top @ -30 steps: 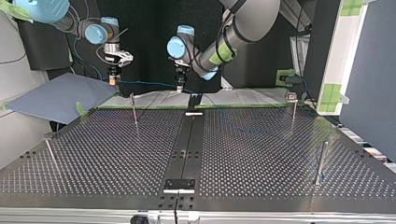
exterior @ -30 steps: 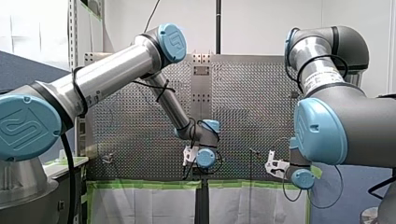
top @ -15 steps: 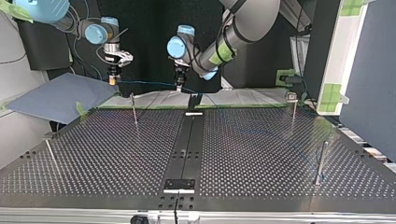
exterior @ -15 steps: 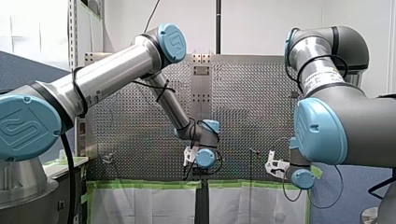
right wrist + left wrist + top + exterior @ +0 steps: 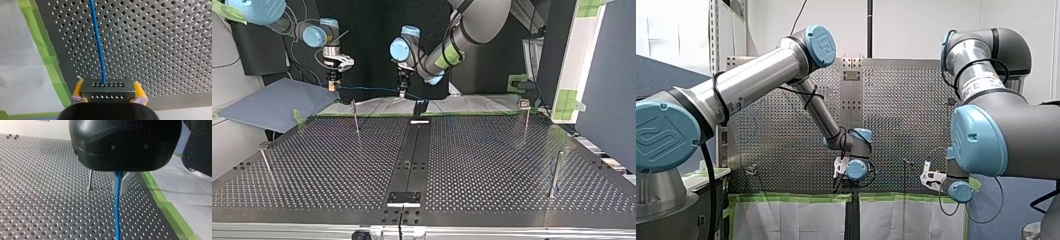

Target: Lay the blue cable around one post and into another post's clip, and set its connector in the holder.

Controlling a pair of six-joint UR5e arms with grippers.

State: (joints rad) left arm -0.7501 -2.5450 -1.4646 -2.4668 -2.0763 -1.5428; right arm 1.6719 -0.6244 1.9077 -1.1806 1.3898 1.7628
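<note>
The right gripper point(image 5: 108, 84) clamps the grey connector point(image 5: 107, 92) between its yellow pads point(image 5: 78, 88). The blue cable point(image 5: 367, 89) runs nearly straight across the top view's upper left to the left gripper point(image 5: 119, 190), whose metal fingers point(image 5: 124, 183) pinch it.

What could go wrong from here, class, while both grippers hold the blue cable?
1. The blue cable runs nearly straight between both grippers; pulling apart might tug the connector from my right gripper.
2. The cable could slide through the thin fingers of my left gripper.
</note>
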